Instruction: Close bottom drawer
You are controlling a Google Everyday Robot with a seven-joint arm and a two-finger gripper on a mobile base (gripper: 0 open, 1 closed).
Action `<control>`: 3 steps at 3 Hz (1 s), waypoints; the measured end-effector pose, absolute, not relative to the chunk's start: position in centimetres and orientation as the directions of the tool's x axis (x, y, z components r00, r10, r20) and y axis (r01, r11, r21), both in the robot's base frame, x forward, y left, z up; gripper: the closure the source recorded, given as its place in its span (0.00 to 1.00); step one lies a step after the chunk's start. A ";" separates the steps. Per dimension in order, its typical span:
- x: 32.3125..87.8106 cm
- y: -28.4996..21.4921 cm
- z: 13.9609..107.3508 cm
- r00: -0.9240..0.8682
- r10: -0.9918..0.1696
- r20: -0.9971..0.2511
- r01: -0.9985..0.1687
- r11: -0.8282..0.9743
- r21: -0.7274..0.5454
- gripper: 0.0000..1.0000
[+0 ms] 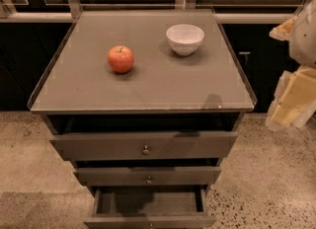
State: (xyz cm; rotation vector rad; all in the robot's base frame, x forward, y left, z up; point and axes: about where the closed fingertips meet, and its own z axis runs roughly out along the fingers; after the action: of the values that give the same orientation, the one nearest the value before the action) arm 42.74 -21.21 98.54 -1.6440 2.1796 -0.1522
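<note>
The grey-brown cabinet (143, 82) has three drawers. The bottom drawer (148, 220) is pulled out the furthest, and I see down into its empty inside (148, 201). The middle drawer (147, 175) and the top drawer (143, 145) stand out a little less, each with a small metal knob. My arm with the gripper (292, 99) shows as white and cream parts at the right edge of the view, higher than the cabinet top and well to the right of the drawers, touching nothing.
A red apple (121, 58) and a white bowl (185, 38) sit on the cabinet top. A dark wall unit with a pale rail (34, 18) runs behind. Speckled floor (266, 183) lies to both sides of the cabinet.
</note>
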 end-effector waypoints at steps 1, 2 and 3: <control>39.6 -20.3 96.3 -0.310 -0.881 -0.357 -0.854 0.423 -0.302 0.00; 37.5 -18.6 91.2 -0.403 -0.775 -0.488 -0.807 0.552 -0.211 0.00; 36.3 -16.5 83.4 -0.468 -0.684 -0.559 -0.790 0.608 -0.081 0.00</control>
State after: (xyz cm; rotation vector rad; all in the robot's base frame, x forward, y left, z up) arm 36.34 -16.53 83.43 -1.1599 2.2829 0.2539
